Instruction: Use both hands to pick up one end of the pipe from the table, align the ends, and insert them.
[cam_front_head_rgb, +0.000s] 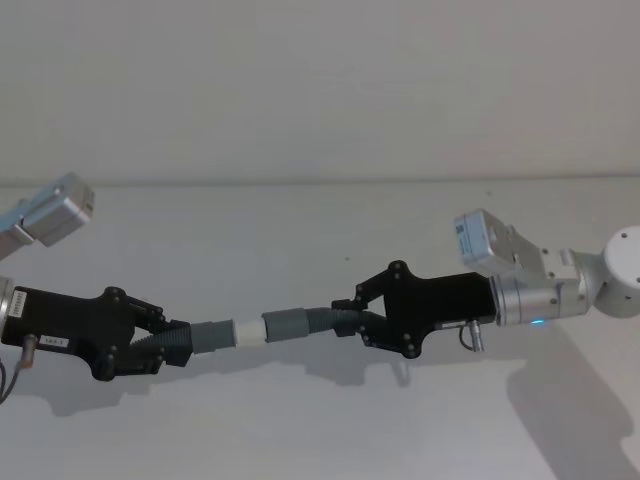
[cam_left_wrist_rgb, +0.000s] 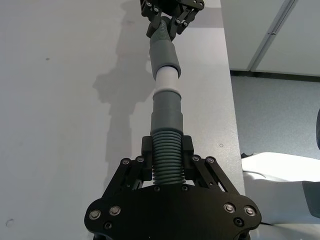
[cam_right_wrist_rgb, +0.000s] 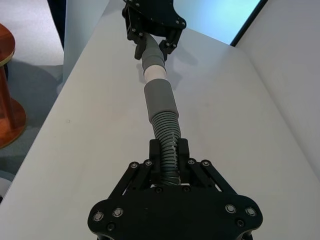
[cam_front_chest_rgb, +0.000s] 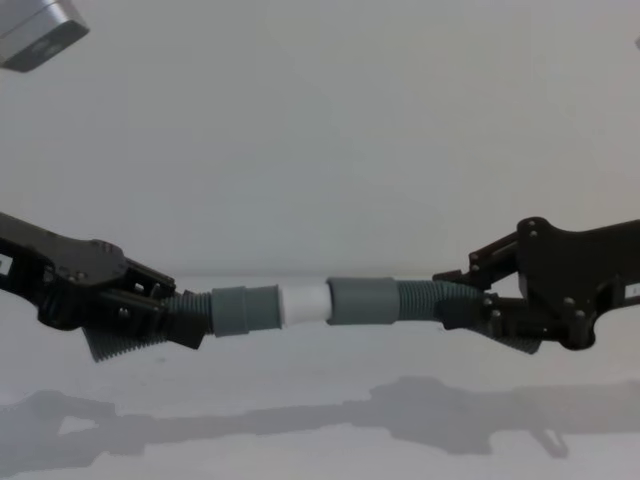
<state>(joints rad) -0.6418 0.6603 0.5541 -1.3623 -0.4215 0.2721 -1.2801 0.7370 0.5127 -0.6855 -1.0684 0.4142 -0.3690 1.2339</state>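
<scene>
You had the left tool clamped on the short piece at nine o'clock and the right tool on the longer piece at three, white tip entering the socket along one axis above the desk.

Two grippers, two hose pieces, one table

There are two black grippers: the left gripper and the right gripper, and each one is clamped on one hose piece. There are two ribbed hose pieces: the short piece in the left gripper and the longer piece in the right gripper. Between the grippers there are two grey collars and one white tip. Under both grippers there is one pale table.
</scene>
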